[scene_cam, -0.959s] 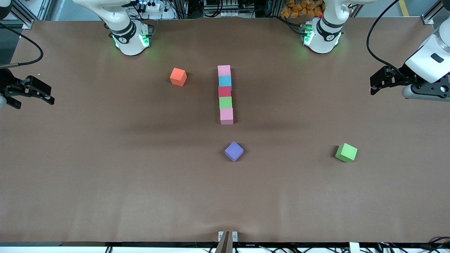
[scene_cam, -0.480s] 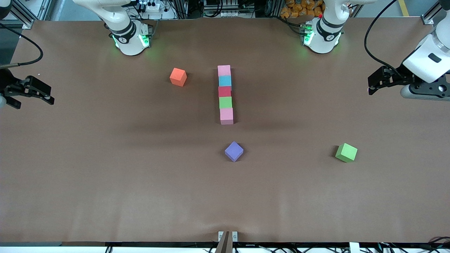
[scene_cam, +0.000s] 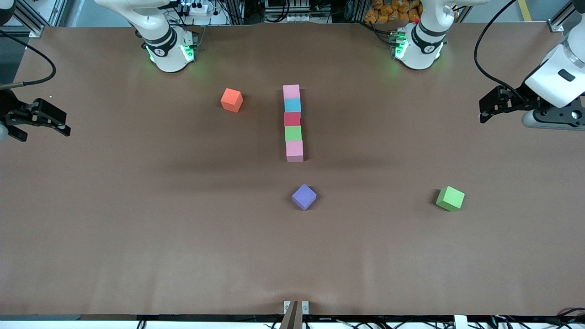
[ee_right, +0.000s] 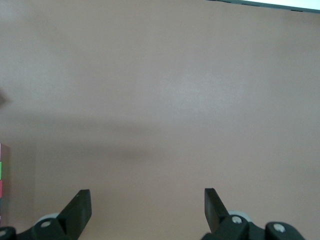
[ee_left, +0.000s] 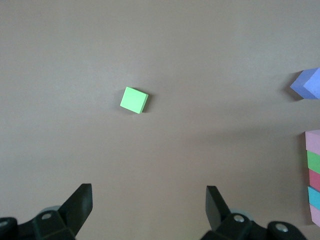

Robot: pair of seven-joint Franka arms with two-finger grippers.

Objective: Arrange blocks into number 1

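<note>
Holding: both my arms wait at the table's ends, nothing gripped.
Table [scene_cam: 137,228]: brown mat, my widest thing.
Left gripper [scene_cam: 483,111]: fingers [ee_left: 80,202] spread apart, empty, over the table's edge at the left arm's end, well apart from the column.
Right gripper [scene_cam: 61,125]: fingers [ee_right: 80,205] spread apart, empty, over the right arm's end, well apart from the column.
Column, my landmark [scene_cam: 292,122]: pink block [scene_cam: 291,91], light blue block [scene_cam: 292,105], red block [scene_cam: 292,119], green block [scene_cam: 293,133], second pink block [scene_cam: 295,148], touching in one straight line at mid-table.
Loose cubes: purple cube [scene_cam: 304,196] nearer the camera than the column; orange cube [scene_cam: 231,99] beside its top, toward the right arm's end; spare green cube [scene_cam: 450,198] toward the left arm's end.
Judgement: the 1 looks finished; I should keep clear and not nudge the line.
Writing: none that I can read.
</note>
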